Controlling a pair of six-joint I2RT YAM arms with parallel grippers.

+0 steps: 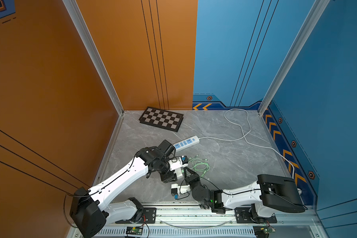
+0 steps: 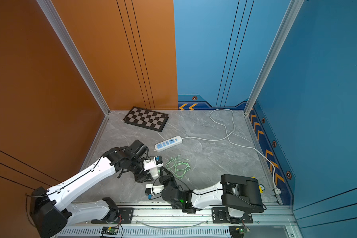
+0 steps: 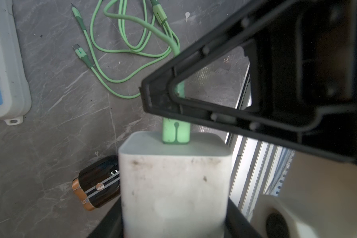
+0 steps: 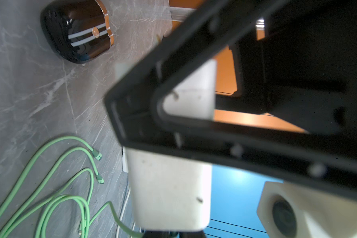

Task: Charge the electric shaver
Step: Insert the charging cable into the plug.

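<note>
Charger block [image 3: 173, 185], white & scuffed, sits closest to my left wrist cam. It's clamped between the fingers of my left gripper [image 3: 173, 223], jaws roughly halfway apart and pressed on 2 opposite sides of the block. A green plug [image 3: 176, 134] is seated in the block's end face. My right gripper [image 3: 173, 109] is pinched almost fully together on that plug, w/ its black triangular finger crossing the view just past the block.

From the plug the green cable [image 3: 132, 45] runs off and lies in loose loops on the grey marble-look table [image 3: 50, 134]. 3 free connector ends rest on the table by the loops.

As for the electric shaver [image 3: 97, 183], it lies on its side on the table, close beside the held block in the left wrist view and apart from both grippers. It's glossy black w/ 2 silver stripes, a small round button & a metal-trimmed end. My right wrist cam shows it [image 4: 76, 31] too, alone on the table and well apart from the cable loops.

In both top views my 2 wrists meet near the front-centre of the table. The shaver is prob. hidden under them, since I can't pick it out there.

A white & blue power strip [image 1: 186, 142] lies just beyond my left wrist, and its white cord [image 1: 241, 131] snakes across to the right side of the table. At the back, by the orange wall, a chessboard [image 1: 161, 119] lies flat, well apart from everything else.
</note>
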